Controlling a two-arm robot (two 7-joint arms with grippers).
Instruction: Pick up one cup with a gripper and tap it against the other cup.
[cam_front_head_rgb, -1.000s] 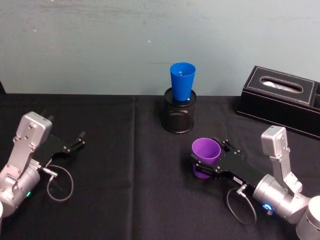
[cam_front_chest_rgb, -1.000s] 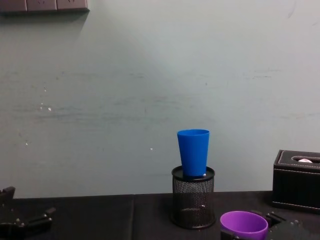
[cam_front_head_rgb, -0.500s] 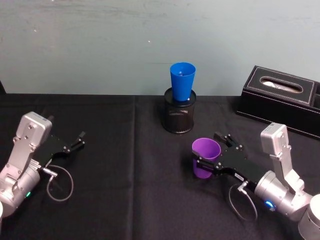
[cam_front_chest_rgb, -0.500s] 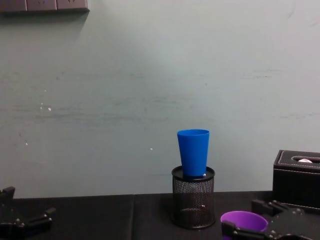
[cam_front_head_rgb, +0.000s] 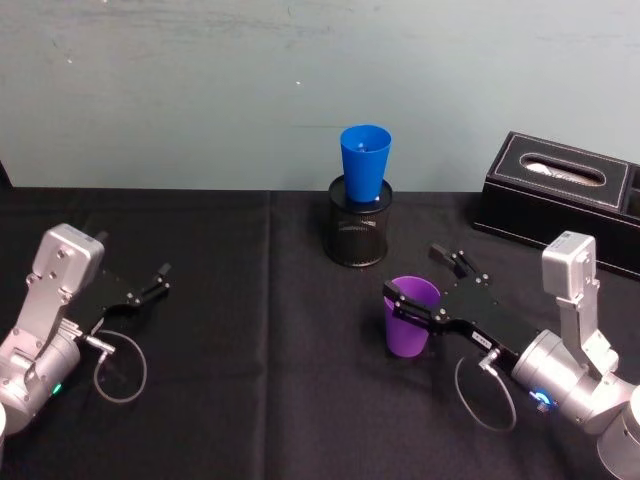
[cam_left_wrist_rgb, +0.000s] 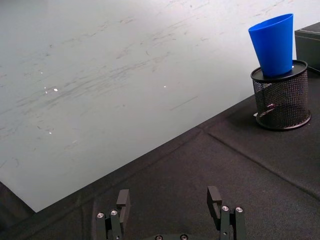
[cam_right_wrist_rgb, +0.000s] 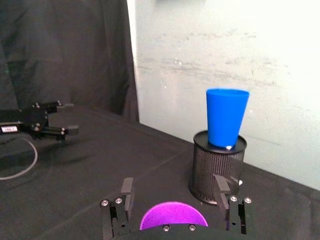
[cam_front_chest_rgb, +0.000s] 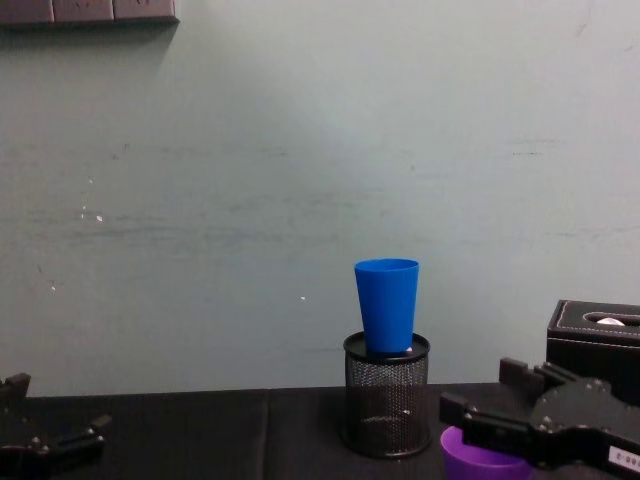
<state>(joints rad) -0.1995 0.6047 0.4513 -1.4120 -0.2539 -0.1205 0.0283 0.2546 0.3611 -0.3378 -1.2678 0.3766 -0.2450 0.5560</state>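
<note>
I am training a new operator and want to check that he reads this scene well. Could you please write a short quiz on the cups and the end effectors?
1. True or false: the blue cup sits on the black mesh holder.
2. Where is the purple cup?
A) in the left end effector
B) upright below the open fingers of the right end effector
C) stacked inside the blue cup
3. Fill in: the left end effector, over the table's left side, is open and holds ____.

Key: 1 true; 2 B; 3 nothing.
</note>
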